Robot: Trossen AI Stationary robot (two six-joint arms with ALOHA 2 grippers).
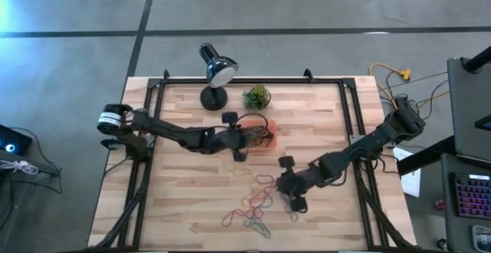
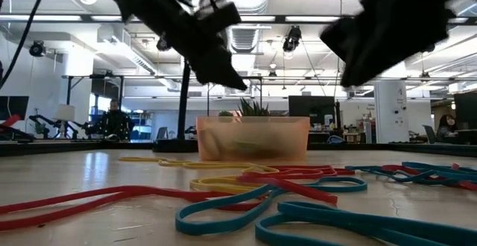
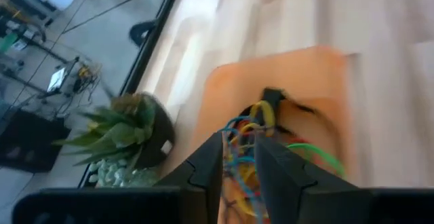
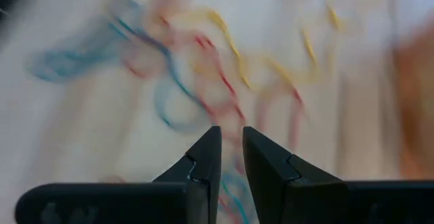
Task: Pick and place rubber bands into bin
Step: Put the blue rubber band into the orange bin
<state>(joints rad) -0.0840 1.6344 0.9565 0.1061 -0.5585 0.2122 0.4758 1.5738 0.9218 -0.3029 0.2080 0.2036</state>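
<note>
The orange bin (image 1: 275, 127) stands at the table's middle, toward the far side, with several coloured rubber bands (image 3: 256, 119) lying in it. My left gripper (image 3: 238, 157) hovers open just above these bands, reaching in from the table's left (image 1: 249, 139). Several more rubber bands (image 1: 257, 203), red, yellow, blue and grey, lie loose on the wood nearer the front edge. My right gripper (image 1: 294, 199) points steeply down over their right end; its fingers (image 4: 230, 139) stand a narrow gap apart, with nothing seen between them.
A black desk lamp (image 1: 215, 73) and a small green plant ball (image 1: 256, 96) stand at the far edge, just behind the bin. Black frame rails (image 1: 354, 115) run along the table's left, right and far sides. Bare wood lies at the near left.
</note>
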